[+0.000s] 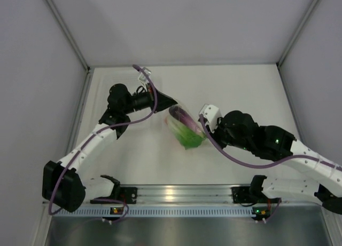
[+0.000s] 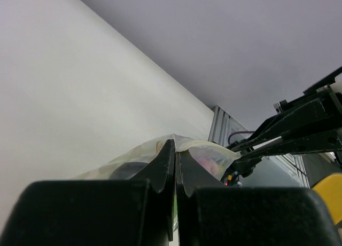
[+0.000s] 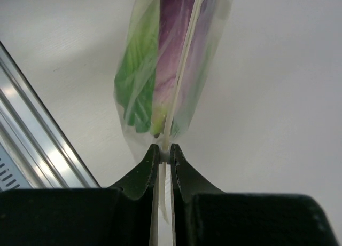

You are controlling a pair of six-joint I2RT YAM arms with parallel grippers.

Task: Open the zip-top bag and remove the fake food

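Right gripper (image 3: pixel 165 151) clamped on one edge of the bag (image 3: pixel 214 54); left gripper (image 2: pixel 176 150) pinched shut on the opposite edge. Bag held between them over mid-table (image 1: pixel 246 91), eggplant (image 3: pixel 172 38) and lettuce (image 3: pixel 138 70) inside. Opposed holds likely for pulling the zip apart.

The zip-top bag (image 3: pixel 176 54) ran off the top edge of the right wrist view; the left hand (image 2: pixel 175 155) hid most of it in the left wrist view, its contents a blur; from above, its zip was too small to judge; the right arm (image 1: pixel 299 152) was cut by that view's right edge.
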